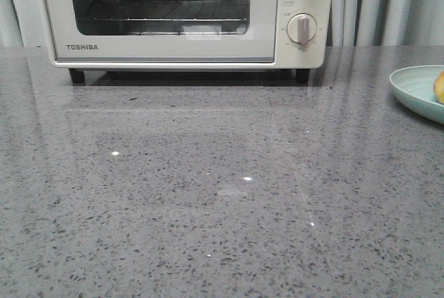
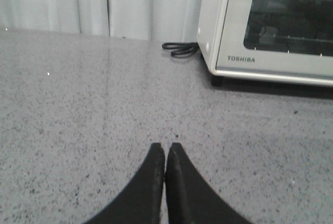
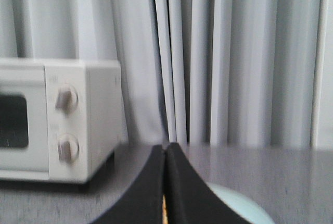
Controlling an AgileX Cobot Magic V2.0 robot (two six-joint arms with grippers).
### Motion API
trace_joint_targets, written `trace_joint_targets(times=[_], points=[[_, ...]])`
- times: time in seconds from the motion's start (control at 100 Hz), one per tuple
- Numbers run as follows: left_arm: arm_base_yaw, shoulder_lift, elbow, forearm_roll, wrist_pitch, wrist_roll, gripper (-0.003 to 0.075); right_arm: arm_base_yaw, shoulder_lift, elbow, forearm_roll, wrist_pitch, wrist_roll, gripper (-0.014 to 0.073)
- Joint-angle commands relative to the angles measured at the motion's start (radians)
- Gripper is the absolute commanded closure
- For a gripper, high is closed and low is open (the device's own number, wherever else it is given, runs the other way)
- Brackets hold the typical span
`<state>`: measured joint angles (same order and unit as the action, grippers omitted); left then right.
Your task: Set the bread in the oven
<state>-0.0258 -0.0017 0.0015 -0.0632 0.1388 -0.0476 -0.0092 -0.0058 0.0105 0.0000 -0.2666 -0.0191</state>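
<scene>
Cream Toshiba toaster oven [image 1: 184, 14] at 12 o'clock, door shut. Bread [image 1: 439, 87] glimpsed on pale-blue plate [image 1: 416, 90], 3 o'clock. Left gripper [image 2: 165, 153], right gripper [image 3: 165, 153]: jaws pressed together, empty. Judged: task unstarted; door to be opened first.
</scene>
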Motion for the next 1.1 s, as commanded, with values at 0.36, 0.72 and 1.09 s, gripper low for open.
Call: trace_joint_targets(times=[0.36, 0.72, 1.09], points=[[-0.006, -0.027, 0.021, -0.173, -0.173, -0.007, 0.0742, 0.001, -0.023, 0.024, 0.000, -0.236, -0.001, 0.0669], [-0.006, -0.027, 0.015, -0.567, -0.276, -0.009, 0.0741, 0.001, -0.023, -0.030, 0.000, -0.040, 0.225, 0.0669], [-0.006, -0.027, -0.024, -0.561, -0.303, -0.009, 0.0741, 0.003, -0.021, -0.212, 0.000, 0.371, 0.309, 0.0669]])
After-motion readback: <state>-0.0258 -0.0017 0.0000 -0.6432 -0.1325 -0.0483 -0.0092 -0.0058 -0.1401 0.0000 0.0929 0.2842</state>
